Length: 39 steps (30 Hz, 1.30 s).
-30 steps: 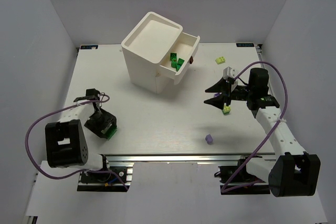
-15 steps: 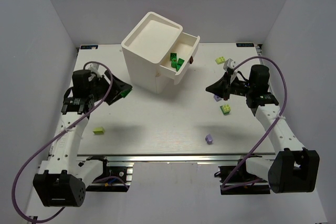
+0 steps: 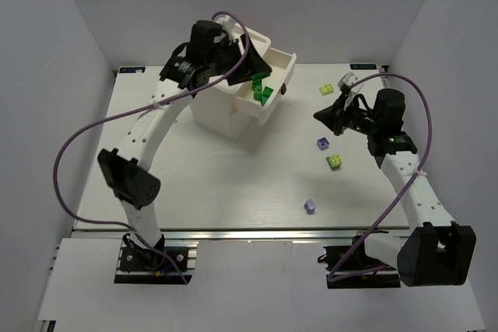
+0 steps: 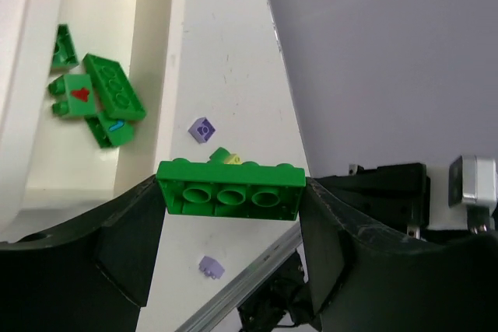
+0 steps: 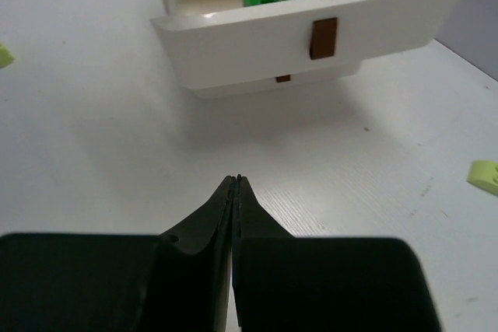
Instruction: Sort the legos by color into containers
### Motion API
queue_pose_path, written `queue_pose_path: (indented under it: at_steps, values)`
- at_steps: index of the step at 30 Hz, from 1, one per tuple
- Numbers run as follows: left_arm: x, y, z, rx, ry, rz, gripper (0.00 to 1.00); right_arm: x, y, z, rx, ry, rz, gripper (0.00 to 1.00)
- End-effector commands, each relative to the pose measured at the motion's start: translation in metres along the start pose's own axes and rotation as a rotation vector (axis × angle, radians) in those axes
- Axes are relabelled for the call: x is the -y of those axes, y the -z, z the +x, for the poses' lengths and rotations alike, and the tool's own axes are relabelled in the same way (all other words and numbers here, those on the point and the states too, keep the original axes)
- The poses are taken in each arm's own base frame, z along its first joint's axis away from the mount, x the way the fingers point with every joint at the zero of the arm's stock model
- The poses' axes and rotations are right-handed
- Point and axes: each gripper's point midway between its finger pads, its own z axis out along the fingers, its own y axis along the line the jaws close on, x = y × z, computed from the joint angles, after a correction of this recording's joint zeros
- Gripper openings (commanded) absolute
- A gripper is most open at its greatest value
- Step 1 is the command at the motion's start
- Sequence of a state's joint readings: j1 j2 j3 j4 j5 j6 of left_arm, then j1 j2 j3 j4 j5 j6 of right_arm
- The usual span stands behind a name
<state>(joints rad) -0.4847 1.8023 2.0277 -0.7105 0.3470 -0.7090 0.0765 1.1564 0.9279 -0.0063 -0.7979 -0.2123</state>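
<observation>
Nothing legible is showing. In the open drawer point(image 4: 152, 52), one green brick point(image 4: 78, 96) is bearing a red mark, a neighbouring brick point(image 4: 115, 127) a blue one — neither readable. At the table's point(image 3: 233, 184) far corners, blue stickers point(image 3: 130, 70) are sitting — lettering too small.

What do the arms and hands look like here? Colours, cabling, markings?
Left arm and right arm: white links, black joint housings, each trailed by a loose purple cable. Left hand and right hand: matte black, wedge-shaped fingers tapering to thin tips. No markings legible.
</observation>
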Motion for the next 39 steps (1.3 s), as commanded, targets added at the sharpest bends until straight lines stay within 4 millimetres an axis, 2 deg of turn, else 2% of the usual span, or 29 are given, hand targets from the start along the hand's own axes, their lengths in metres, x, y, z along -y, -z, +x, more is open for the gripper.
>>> queue_pose_path:
  at_steps: [1,2,4,7,11,12,15,18,23,28,29,30,31,34,36,38,39]
  values:
    - [-0.01,0.0,-0.009,0.028,-0.028,-0.15,0.19,0.016,0.015,-0.019,0.011,0.022,0.138,0.0]
    - [-0.012,-0.01,-0.014,0.056,-0.036,-0.172,0.19,0.017,0.017,-0.02,0.014,0.021,0.154,0.0]
    - [-0.02,-0.016,-0.021,0.091,-0.035,-0.207,0.19,0.021,0.023,-0.019,0.01,0.007,0.197,0.0]
    - [-0.031,-0.031,-0.026,0.127,-0.042,-0.251,0.19,0.022,0.028,-0.017,0.001,-0.011,0.226,0.0]
    - [-0.034,-0.051,-0.027,0.127,-0.043,-0.23,0.21,0.02,0.032,-0.014,-0.008,-0.026,0.23,0.0]
    - [-0.03,-0.055,-0.025,0.121,-0.046,-0.221,0.24,0.018,0.031,-0.014,-0.01,-0.03,0.223,0.0]
    - [-0.04,-0.063,-0.021,0.113,-0.031,-0.244,0.32,0.018,0.032,-0.014,-0.01,-0.034,0.223,0.0]
    - [-0.04,-0.066,-0.016,0.106,-0.032,-0.254,0.46,0.018,0.032,-0.015,-0.01,-0.034,0.22,0.0]
    - [-0.044,-0.068,-0.014,0.102,-0.035,-0.267,0.69,0.015,0.032,-0.016,-0.006,-0.037,0.205,0.0]
    - [-0.04,-0.067,-0.018,0.114,-0.036,-0.255,0.79,0.012,0.031,-0.015,-0.011,-0.037,0.187,0.0]
    - [-0.036,-0.065,-0.021,0.124,-0.038,-0.24,0.86,0.009,0.031,-0.015,-0.013,-0.037,0.173,0.0]
    - [-0.034,-0.064,-0.021,0.125,-0.039,-0.235,0.87,0.008,0.031,-0.014,-0.017,-0.029,0.161,0.09]
    - [-0.026,-0.063,-0.02,0.127,-0.045,-0.215,0.87,0.005,0.03,-0.014,-0.018,-0.03,0.141,0.15]
    - [-0.022,-0.061,-0.023,0.136,-0.045,-0.201,0.87,0.003,0.028,-0.013,-0.024,-0.034,0.117,0.34]
    - [-0.017,-0.06,-0.024,0.139,-0.045,-0.184,0.85,0.003,0.027,-0.014,-0.024,-0.039,0.108,0.38]
    - [-0.008,-0.056,-0.029,0.155,-0.049,-0.153,0.79,0.006,0.026,-0.017,-0.022,-0.054,0.119,0.37]
    - [0.0,-0.053,-0.03,0.153,-0.051,-0.123,0.65,0.009,0.025,-0.016,-0.026,-0.07,0.131,0.32]
